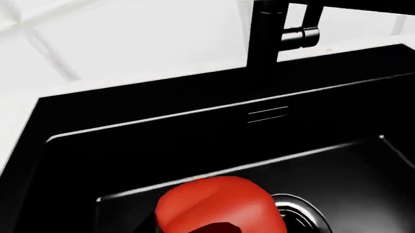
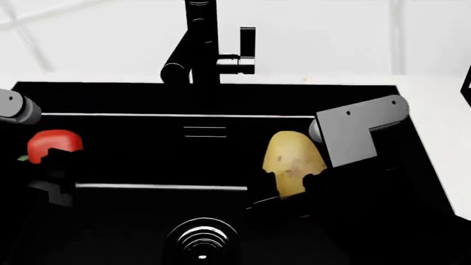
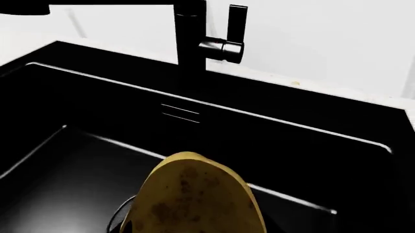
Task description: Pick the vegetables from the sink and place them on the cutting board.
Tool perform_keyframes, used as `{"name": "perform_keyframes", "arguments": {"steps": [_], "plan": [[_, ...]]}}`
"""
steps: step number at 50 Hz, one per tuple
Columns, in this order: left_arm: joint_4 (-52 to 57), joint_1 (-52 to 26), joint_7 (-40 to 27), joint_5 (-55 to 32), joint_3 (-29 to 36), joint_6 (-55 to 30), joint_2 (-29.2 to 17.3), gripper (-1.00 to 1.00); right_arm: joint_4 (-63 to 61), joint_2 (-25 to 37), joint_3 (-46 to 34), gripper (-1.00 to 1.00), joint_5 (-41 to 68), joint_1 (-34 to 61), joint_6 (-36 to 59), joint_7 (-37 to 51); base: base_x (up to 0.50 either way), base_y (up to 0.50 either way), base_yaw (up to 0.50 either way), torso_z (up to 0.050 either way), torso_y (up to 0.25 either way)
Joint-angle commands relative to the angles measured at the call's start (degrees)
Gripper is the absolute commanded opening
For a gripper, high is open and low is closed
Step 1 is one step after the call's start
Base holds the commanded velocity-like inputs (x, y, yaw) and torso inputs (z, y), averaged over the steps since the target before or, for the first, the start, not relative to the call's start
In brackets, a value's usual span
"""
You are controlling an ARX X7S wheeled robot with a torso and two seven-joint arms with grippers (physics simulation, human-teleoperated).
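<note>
In the head view the red bell pepper [image 2: 53, 141] is held up at the left side of the black sink [image 2: 110, 89], with my left gripper [image 2: 52, 159] shut on it from below. The left wrist view shows the pepper [image 1: 217, 204] close up above the basin. The tan speckled potato [image 2: 293, 156] stands upright right of centre, my right gripper [image 2: 293, 190] shut on its lower end. It fills the near part of the right wrist view [image 3: 194, 199]. The cutting board is out of view.
The black faucet [image 2: 200, 44] with its side lever rises behind the basin's middle. The round ringed drain [image 2: 202, 241] lies in the basin floor between the arms. White counter [image 2: 434, 94] surrounds the sink; a black bar [image 2: 466, 83] shows at the far right edge.
</note>
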Motion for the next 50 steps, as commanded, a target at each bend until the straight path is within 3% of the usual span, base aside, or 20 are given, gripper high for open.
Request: {"name": "perform_keyframes", "arguments": {"steps": [1, 15, 25, 50], "plan": [[-0.6, -1.0, -2.0, -0.6, 0.1, 0.1, 1.4, -1.00, -1.1, 0.2, 1.5, -1.00, 0.3, -0.5, 0.0, 0.9, -0.50, 0.00, 0.00, 0.000, 0.000], [1.2, 0.0, -2.1, -3.3, -1.7, -1.2, -0.9, -1.00, -1.7, 0.7, 2.5, -1.00, 1.7, -1.5, -0.2, 1.7, -0.50, 0.00, 0.00, 0.000, 0.000], [0.0, -0.1, -2.6, -2.4, 0.3, 0.8, 0.2, -1.00, -2.0, 1.5, 2.4, -1.00, 1.8, -2.5, -1.9, 1.5, -0.42, -0.14, 0.00, 0.000, 0.000], [-1.1, -0.1, -3.0, -3.1, 1.6, 2.5, 0.4, -1.00, -2.4, 3.5, 1.6, -1.00, 1.3, -4.0, -5.5, 0.5, -0.04, -0.39, 0.00, 0.000, 0.000]]}}
